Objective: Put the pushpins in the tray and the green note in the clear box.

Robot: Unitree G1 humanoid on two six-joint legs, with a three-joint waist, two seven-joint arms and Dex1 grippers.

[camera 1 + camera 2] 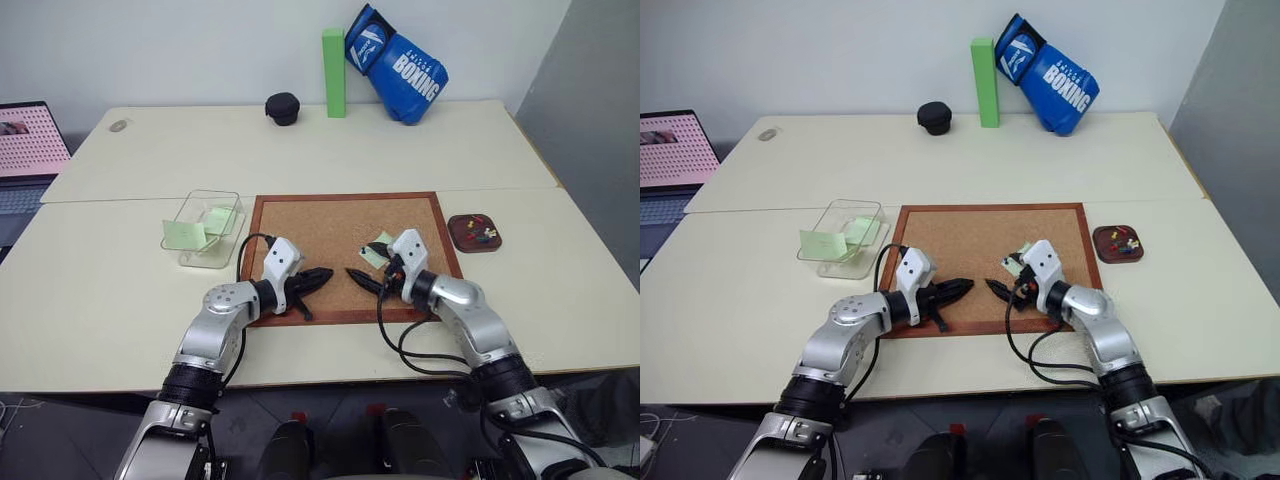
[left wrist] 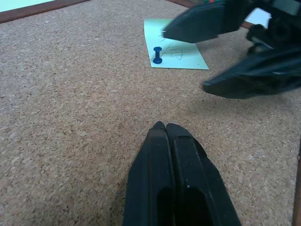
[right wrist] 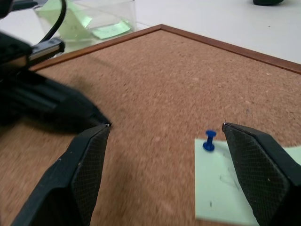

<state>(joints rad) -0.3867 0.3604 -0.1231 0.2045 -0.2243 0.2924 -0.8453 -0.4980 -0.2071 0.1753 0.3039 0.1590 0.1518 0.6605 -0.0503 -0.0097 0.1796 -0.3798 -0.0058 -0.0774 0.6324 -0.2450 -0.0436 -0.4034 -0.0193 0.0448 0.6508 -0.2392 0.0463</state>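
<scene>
nearest the robot, the left gripper [image 2: 165, 126] hovered low over the corkboard [image 1: 320, 225] with its two black fingers pressed together and nothing between them. just across from it the right gripper [image 3: 165, 129] stood with its jaws spread wide and empty, its fingertips pointing toward the left one over the cork.

beside the right gripper lay the green note [image 3: 225, 188], flat on the board a little right of its middle, fixed at one corner by a blue pushpin [image 3: 209, 140] that stood upright through the paper. that pin looked light, hard and smooth, with a narrow waist between two flanges; the waist seemed the likely place to pinch, pulling straight up so the head would not slip out sideways. the note looked thin and limp, likely to curl or slide, so one free edge or corner would have to be lifted once the pin was out.

further left, just off the board's corner, sat the clear box [image 1: 183, 257] with other pale green notes already in it. to the right of the board the tray [image 1: 462, 243] held several small coloured pushpins [image 1: 484, 233].
</scene>
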